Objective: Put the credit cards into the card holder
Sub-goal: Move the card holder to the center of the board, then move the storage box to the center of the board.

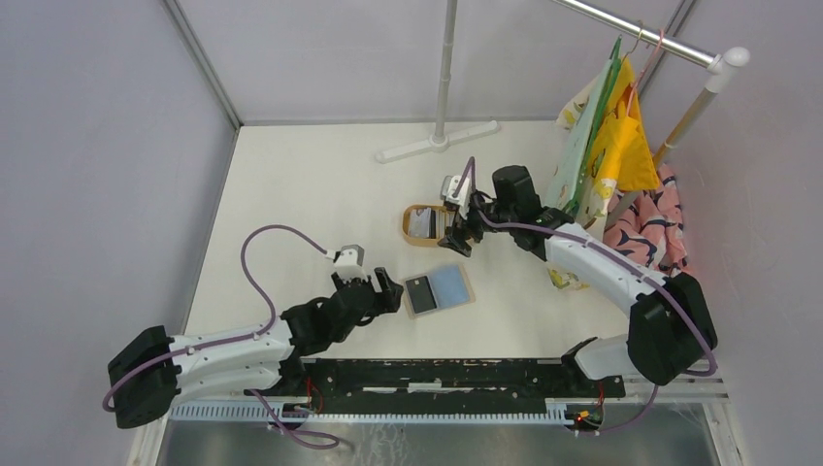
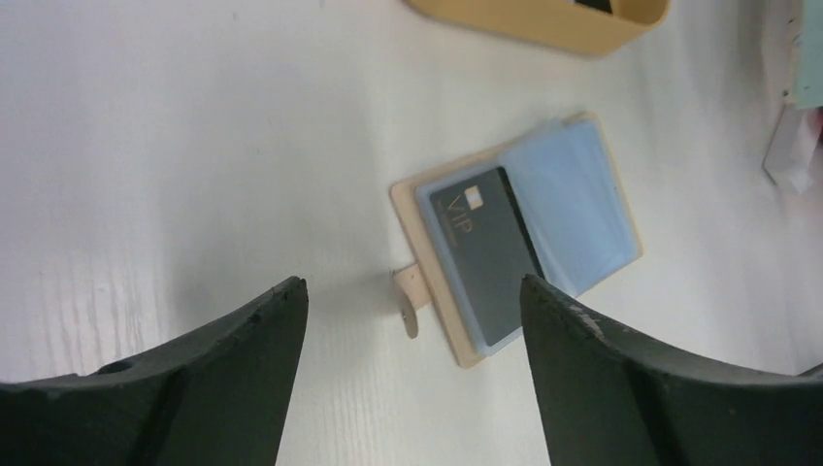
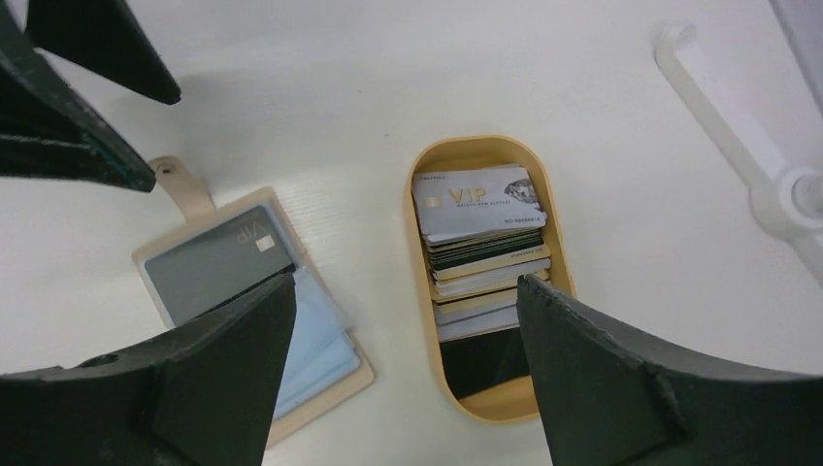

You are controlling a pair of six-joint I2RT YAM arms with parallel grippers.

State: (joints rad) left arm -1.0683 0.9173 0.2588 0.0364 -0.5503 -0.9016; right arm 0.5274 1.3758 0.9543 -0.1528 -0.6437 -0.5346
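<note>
Our left claw [image 2: 412,291] is hanging wide open with nothing in it. The holder [image 2: 573,194] is lying unfolded on the worktop [image 2: 194,146] just ahead of its tips, with a dark card [image 2: 490,252] sitting in the pocket nearer the claw. Our right claw [image 3: 408,291] is gaping just as wide, also empty, over the tray [image 3: 476,144]. The other cards [image 3: 485,272] are lying stacked right beneath it.

We are judging that one card is in and the next pick is in hand. For that, the right claw is needing to drop onto the stack and pinch only the top card by its edges.

We are reading "VIP" on the dark card and a gold "VIP" on the top grey card [image 3: 476,199]; the finer print is proving too small to read.
</note>
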